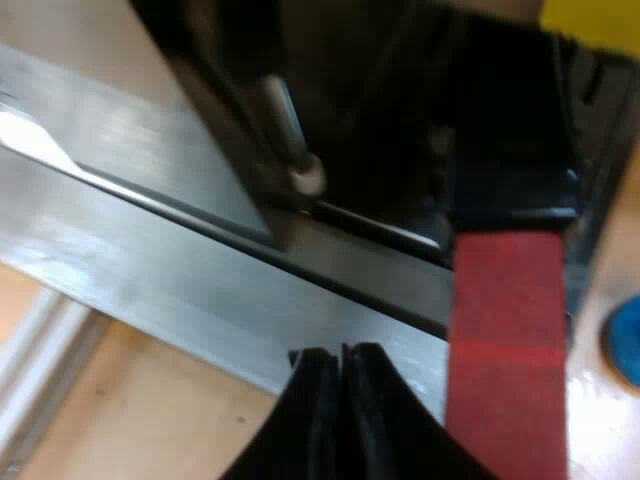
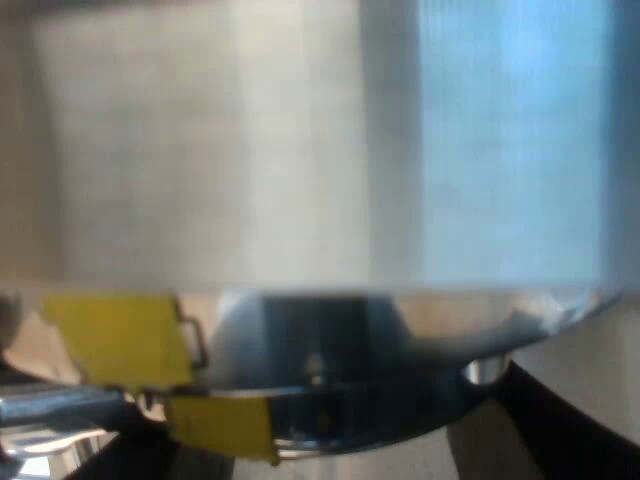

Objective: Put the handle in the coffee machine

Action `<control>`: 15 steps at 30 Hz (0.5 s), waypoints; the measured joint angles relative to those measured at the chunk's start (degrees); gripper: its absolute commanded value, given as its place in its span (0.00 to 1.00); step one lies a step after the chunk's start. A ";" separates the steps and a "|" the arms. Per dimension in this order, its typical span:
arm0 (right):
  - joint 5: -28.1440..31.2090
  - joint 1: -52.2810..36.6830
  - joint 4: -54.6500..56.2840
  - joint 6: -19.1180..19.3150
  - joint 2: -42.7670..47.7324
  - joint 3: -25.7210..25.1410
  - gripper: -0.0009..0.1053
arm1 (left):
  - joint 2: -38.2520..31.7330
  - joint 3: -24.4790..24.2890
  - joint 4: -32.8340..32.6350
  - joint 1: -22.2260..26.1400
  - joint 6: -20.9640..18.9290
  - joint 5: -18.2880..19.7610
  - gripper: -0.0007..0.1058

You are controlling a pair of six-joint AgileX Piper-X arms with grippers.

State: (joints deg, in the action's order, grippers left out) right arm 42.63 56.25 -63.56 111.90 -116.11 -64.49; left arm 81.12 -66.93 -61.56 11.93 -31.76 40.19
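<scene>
The holder's dark handle (image 1: 510, 130) runs from under the espresso machine's front out to its red end (image 1: 505, 340). My left gripper (image 1: 340, 352) is shut with nothing in it, its fingertips pressed together just beside the red end and not on it. The fingertips hover over the machine's brushed metal front ledge (image 1: 200, 290). A thin metal wand (image 1: 290, 140) hangs from the machine's dark underside near the handle. In the right wrist view a shiny curved metal surface (image 2: 330, 340) stands very close and mirrors yellow patches (image 2: 120, 335).
A blue object (image 1: 628, 340) lies on the light wooden tabletop (image 1: 140, 420) close to the red end. The tabletop lies below the machine's ledge. A flat brushed metal surface with pale and bluish reflections shows above the curved metal.
</scene>
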 measured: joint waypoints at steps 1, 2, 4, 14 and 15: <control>0.00 0.00 0.00 0.00 0.00 0.00 0.48 | 0.17 0.00 -0.53 0.00 0.21 0.00 0.01; 0.00 0.00 0.00 0.00 0.00 0.00 0.48 | 0.33 0.00 -1.75 0.00 0.96 -0.10 0.01; 0.00 0.00 0.00 0.00 0.00 0.00 0.48 | 0.31 -0.10 -3.07 0.00 1.86 -0.28 0.01; 0.00 0.00 -0.07 0.00 0.00 0.00 0.48 | 0.31 -0.70 -12.75 0.00 5.08 4.09 0.01; 0.00 0.00 -0.07 0.00 0.00 0.00 0.48 | 0.31 -0.70 -13.86 0.00 5.28 4.53 0.01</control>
State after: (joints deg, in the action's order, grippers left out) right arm 42.63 56.25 -63.64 111.90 -116.11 -64.49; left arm 81.43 -67.63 -75.42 11.93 -26.48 44.72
